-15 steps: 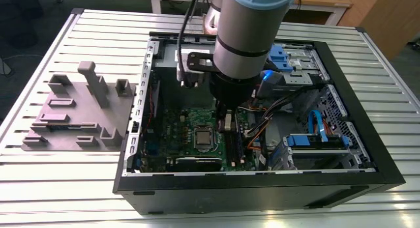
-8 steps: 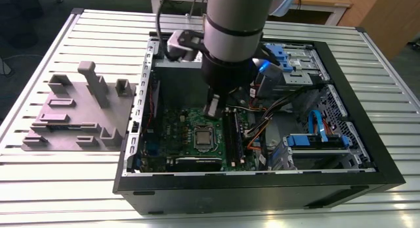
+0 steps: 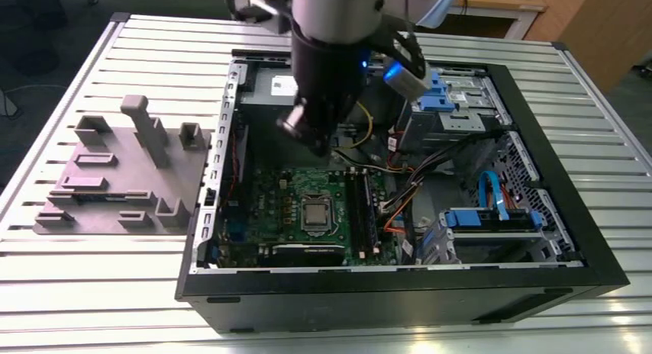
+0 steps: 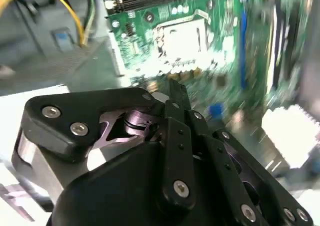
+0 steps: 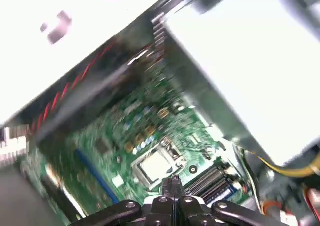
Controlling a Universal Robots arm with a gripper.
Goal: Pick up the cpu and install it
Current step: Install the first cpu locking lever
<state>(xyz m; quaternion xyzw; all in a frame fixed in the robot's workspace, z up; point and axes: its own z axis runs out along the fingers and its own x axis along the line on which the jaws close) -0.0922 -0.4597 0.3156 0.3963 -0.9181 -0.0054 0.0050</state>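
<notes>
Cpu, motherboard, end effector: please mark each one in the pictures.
cpu (image 3: 317, 214): exterior view, middle of its silver top.
motherboard (image 3: 271, 194): exterior view, bare green part.
end effector (image 4: 177, 89): second wrist view, at its fingertips.

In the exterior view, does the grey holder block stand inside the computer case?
No, the grey holder block stands on the slatted table, outside the computer case, at the exterior view's left.
</notes>
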